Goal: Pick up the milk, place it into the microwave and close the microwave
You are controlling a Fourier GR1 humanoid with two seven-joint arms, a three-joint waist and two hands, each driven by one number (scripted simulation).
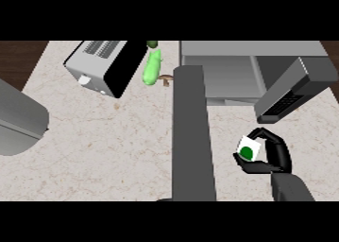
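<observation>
Milk (248, 148) is sitting in my right hand (269, 158). It is a small white carton with a green dot. The black fingers and thumb are curling round it, so the hand is closed on the carton and on nothing else. I am holding it over the pale counter (109, 156), near the right side, just in front of the microwave (221, 66). I cannot tell if the carton is touching the counter or hanging above it.

The microwave is standing open. Its door (295, 87) is sticking out toward me, left of the milk in my view. I am thinking the job now is carrying the milk inside. To do that well, I am planning to lift the carton, go forward, keeping right of the door, and hold the carton straight up so it is not tipping. I am wanting to set it down well inside before letting go.

The open door (192, 132) is lying long and grey up the middle, close beside the opening, so I am watching that the arms are not bumping it. I am not seeing the left hand. A toaster (102, 66) and a green vegetable (152, 68) are sitting far off on the left.
</observation>
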